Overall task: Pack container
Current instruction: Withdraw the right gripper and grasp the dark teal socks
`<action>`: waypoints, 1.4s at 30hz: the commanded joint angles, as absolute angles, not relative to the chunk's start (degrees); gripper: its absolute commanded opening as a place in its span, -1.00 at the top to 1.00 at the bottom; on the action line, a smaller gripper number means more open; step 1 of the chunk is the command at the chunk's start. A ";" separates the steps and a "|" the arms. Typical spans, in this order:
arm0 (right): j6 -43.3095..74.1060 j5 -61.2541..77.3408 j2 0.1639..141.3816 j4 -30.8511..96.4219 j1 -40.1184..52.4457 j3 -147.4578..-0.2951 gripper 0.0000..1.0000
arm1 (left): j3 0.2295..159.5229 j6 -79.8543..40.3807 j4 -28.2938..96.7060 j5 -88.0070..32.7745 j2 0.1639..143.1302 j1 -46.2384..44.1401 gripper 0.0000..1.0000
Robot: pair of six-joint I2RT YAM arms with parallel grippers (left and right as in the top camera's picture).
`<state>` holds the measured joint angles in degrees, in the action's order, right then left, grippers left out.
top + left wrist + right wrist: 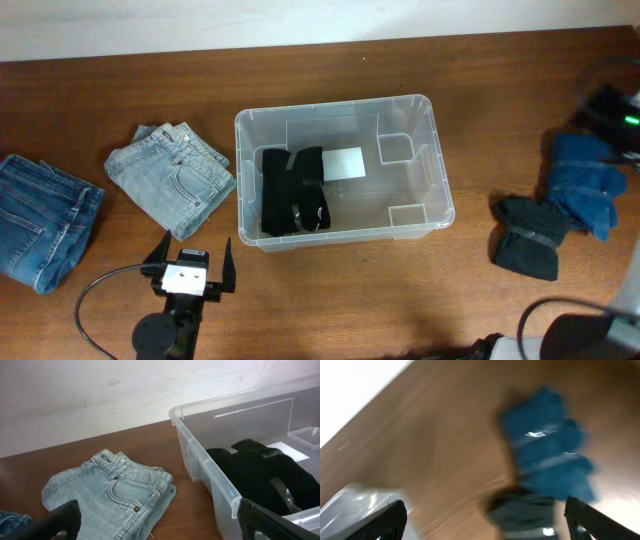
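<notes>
We see the container upright in the middle of the counter. A folded black garment lies in its left part, just beside a white label on the base. Left of the container lie folded light jeans, with darker jeans at the left edge. Our left end effector hovers by the container's near left corner, fingers spread wide, holding nothing. On the right, well apart from the container, a blue garment touches a dark garment. Our right end effector hangs above them, blurred, its fingers wide apart and empty.
</notes>
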<state>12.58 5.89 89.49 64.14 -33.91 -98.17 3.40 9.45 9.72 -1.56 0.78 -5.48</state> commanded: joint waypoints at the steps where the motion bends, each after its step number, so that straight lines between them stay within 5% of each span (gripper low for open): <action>1: 9.61 6.28 93.82 63.46 -41.74 -98.67 -0.87 | 2.76 10.39 9.52 -2.17 0.40 -5.19 -0.99; 9: 4.71 16.91 107.68 57.17 -51.07 -98.67 -0.86 | 2.76 10.39 9.52 -2.17 0.40 -5.19 -0.99; 24: -4.25 22.33 129.23 51.57 -51.46 -98.67 -0.92 | 2.76 10.39 9.52 -2.17 0.40 -5.19 -0.99; 25: -4.27 22.31 129.62 51.57 -51.46 -98.67 -0.87 | 2.76 10.39 9.52 -2.17 0.40 -5.19 -0.99; 28: -4.01 22.35 130.15 51.79 -51.46 -98.67 0.00 | 2.76 10.39 9.52 -2.17 0.40 -5.19 -0.99; 31: -4.03 23.27 130.13 52.29 -51.46 -98.70 0.42 | 2.76 10.39 9.52 -2.17 0.40 -5.19 -0.99; 34: -4.03 26.30 130.13 52.69 -51.46 -98.70 0.64 | 2.76 10.39 9.52 -2.17 0.40 -5.19 -0.99; 42: -4.08 41.58 127.42 55.59 -51.46 -102.89 0.80 | 2.76 10.39 9.52 -2.17 0.40 -5.19 -0.99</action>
